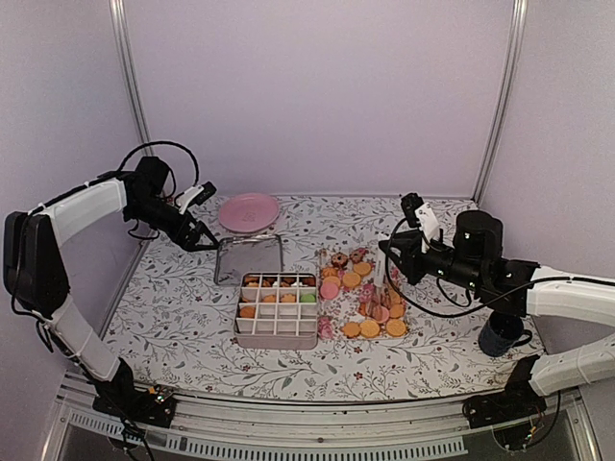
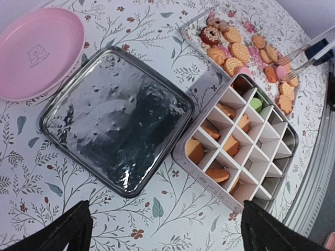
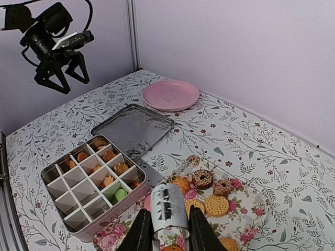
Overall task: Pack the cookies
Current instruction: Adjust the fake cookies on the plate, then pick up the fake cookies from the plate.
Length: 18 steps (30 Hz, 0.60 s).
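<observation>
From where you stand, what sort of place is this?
Likely a robot test booth, not a kitchen: plain walls close around one table, two arms are bolted at its edge, and cookies lie beside a divided tin.

**Left spread wide, right pinched tight**

Overhead view: the left arm (image 1: 86,206) climbs the left edge, elbow bent, and its gripper (image 1: 199,233) hangs tilted down with the jaws splayed fully apart. The right arm (image 1: 553,288) reaches in from the right edge toward centre frame. Its gripper (image 3: 168,215) is narrowed, clamping a silvery tool (image 3: 167,201).
</observation>
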### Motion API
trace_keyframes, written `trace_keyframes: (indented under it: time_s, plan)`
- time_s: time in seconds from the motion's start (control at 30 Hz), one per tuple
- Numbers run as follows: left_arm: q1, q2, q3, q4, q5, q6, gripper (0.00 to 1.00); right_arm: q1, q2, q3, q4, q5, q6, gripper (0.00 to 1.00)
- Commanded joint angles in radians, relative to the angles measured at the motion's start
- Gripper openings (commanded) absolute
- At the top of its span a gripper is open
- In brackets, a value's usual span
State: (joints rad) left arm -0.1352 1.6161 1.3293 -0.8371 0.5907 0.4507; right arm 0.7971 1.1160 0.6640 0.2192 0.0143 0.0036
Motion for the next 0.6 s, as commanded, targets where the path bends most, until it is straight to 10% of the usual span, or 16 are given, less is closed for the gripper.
trace_keyframes:
  time_s: [0.0,0.57]
  plan:
    - [-0.003,0.007,0.024,-0.015,0.002,-0.005,0.99,-0.002,-0.024,0.069,-0.032,0.003,0.007,0.0]
    - [-0.004,0.01,0.025,-0.014,0.007,-0.007,0.99,0.004,-0.018,0.154,-0.027,-0.022,-0.027,0.02]
